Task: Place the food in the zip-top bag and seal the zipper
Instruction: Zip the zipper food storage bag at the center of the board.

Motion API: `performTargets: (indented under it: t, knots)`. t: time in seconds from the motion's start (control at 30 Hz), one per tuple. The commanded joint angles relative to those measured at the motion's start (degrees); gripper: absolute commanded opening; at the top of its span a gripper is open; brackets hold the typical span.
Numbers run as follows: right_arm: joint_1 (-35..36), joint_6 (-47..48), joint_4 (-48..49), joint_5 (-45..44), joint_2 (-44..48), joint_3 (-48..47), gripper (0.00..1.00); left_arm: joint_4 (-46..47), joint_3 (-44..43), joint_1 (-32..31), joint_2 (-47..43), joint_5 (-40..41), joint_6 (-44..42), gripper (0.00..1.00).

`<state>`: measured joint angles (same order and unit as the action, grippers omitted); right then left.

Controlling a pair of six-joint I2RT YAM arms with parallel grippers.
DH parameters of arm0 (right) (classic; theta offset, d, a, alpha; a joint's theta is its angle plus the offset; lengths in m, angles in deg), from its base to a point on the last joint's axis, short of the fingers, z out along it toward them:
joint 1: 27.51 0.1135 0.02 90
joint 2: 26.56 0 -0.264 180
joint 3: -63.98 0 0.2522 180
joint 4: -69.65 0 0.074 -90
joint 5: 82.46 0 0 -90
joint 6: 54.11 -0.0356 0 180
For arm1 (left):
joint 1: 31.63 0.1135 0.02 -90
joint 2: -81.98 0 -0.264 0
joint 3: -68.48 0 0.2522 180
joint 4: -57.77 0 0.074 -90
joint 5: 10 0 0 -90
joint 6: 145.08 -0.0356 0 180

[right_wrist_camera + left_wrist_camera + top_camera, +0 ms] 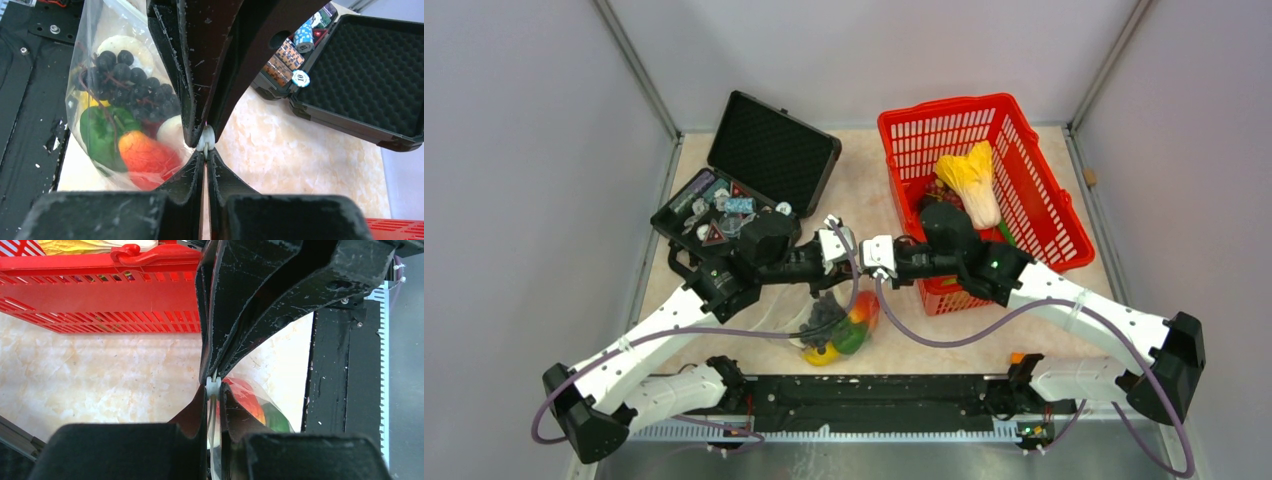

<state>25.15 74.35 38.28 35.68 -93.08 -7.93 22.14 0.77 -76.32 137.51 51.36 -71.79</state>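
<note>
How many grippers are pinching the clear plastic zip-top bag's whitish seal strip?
2. The left gripper is shut on the whitish press-seal strip; the right gripper is shut on it too, beside the clear food-filled bag.

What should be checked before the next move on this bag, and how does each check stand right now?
1. Left gripper clamped on the zipper: ok.
2. Right gripper clamped on the zipper: ok.
3. Grapes and green pepper inside the zip-top bag: ok.
4. All food bagged: not ok; the cabbage lies in the red basket.
5. Zipper pressed shut along its whole length: cannot tell; the grippers hide part of it.
</note>
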Motion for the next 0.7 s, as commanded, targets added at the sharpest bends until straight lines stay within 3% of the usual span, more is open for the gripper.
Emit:
performTargets:
  t: [0.0,0.67]
  knots:
    - [0.3,-0.1,1.8,2.7,0.3,-2.6,0.00,-0.1,-1.9,0.0,0.5,0.9,-1.0,0.00]
    - [0.6,-4.4,5.0,-1.2,0.4,-1.0,0.00,-6.1,-2.1,0.0,-1.8,8.5,-1.7,0.00]
